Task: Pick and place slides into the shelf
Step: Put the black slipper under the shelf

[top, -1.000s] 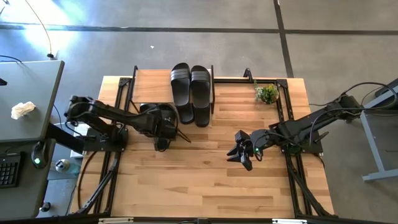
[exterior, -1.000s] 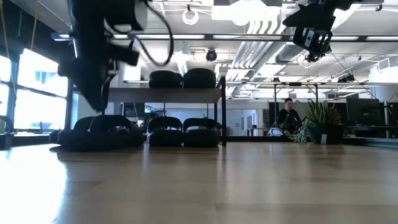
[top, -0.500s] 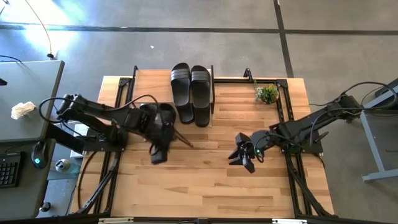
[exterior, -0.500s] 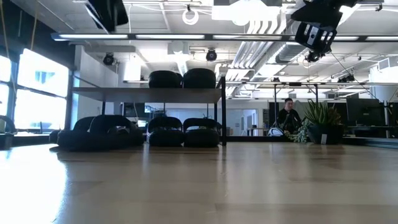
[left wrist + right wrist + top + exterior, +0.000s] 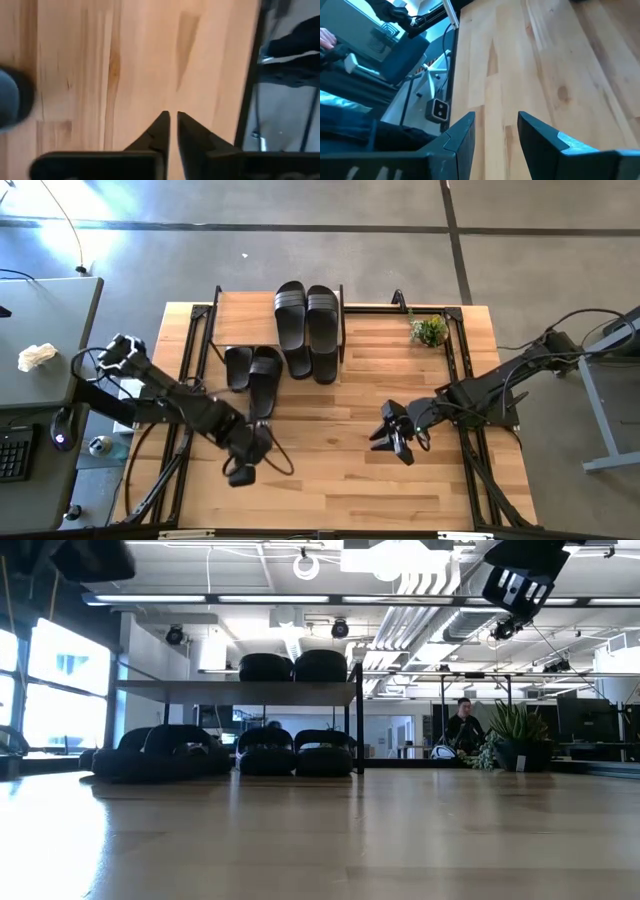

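Left pincer: the dark two-finger left pincer (image 5: pixel 240 472) sits in the lower left of the high view, over bare wood; its wrist view shows its own fingertips (image 5: pixel 161 125) clenched to a thin slit, holding nothing.

Right pincer: the dark two-finger right pincer (image 5: pixel 393 440) hangs right of centre in the high view, above the boards; its fingers (image 5: pixel 462 131) stand released with a clear gap, nothing between them.

Bench: the light wood plank bench (image 5: pixel 330 470) fills the middle of the high view.

Shelf: the low rack with a light wood top board on a thin black metal frame (image 5: pixel 245 320) stands at the upper middle of the bench.

Slides on top: one pair of black rubber slide sandals with wide straps (image 5: pixel 307 330) lies side by side on the right end of the board, overhanging its near edge.

Slides below: in the low view, more black slides (image 5: pixel 295 752) rest under the board at bench level; a further pair (image 5: pixel 255 370) pokes out from under the shelf in the high view.

Plant: a small green potted plant (image 5: pixel 429 331) stands at the upper right of the bench.

Person: a seated person (image 5: pixel 462 728) shows far behind the bench in the low view.
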You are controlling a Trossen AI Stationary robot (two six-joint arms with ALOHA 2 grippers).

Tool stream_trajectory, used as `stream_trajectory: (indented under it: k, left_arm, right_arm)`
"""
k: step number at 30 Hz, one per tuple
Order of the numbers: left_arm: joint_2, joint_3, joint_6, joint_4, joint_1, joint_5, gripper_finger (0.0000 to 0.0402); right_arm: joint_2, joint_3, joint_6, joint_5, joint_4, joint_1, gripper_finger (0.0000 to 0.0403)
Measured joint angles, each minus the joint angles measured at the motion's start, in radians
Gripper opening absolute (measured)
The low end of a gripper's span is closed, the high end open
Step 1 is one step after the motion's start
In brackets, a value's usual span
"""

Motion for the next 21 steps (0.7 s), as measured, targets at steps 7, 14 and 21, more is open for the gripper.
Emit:
stream_trajectory:
  k: [7,14,21]
  left_arm:
    - [0.095,-0.063,-0.142,0.092,-0.053,-0.03,0.0017]
    - [0.19,-0.11,-0.106,0.195,-0.059,-0.056,0.0003]
    - [0.234,-0.166,-0.108,0.202,-0.057,-0.108,0.0011]
  right_arm:
    - [0.0,0.0,-0.028,0.036,-0.004,0.001,0.0138]
    - [0.0,0.0,-0.041,0.088,-0.028,0.001,0.0112]
    - [0.0,0.0,-0.04,0.1,-0.032,0.002,0.003]
